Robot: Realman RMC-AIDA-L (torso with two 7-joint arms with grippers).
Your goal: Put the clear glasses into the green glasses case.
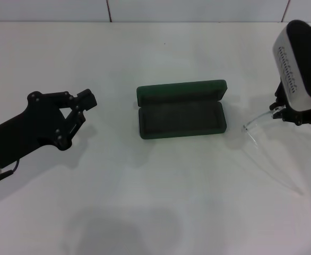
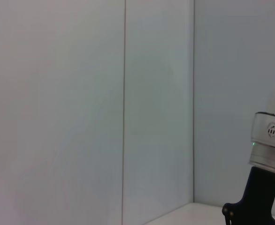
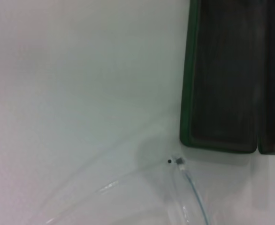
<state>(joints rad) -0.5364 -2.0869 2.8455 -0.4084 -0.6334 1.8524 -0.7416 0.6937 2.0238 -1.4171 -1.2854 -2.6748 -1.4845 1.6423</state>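
The green glasses case lies open in the middle of the white table, lid folded back toward the far side and dark lining showing; its end also appears in the right wrist view. The clear glasses are to the right of the case, with one thin arm trailing toward the front edge. My right gripper comes down from above and is shut on their right end. The right wrist view shows the glasses' hinge and arms just short of the case's corner. My left gripper hangs nearly closed above the table's left, holding nothing.
A tiled wall runs behind the table's far edge. The left wrist view looks at wall panels, with my right arm at its edge. White tabletop stretches in front of the case.
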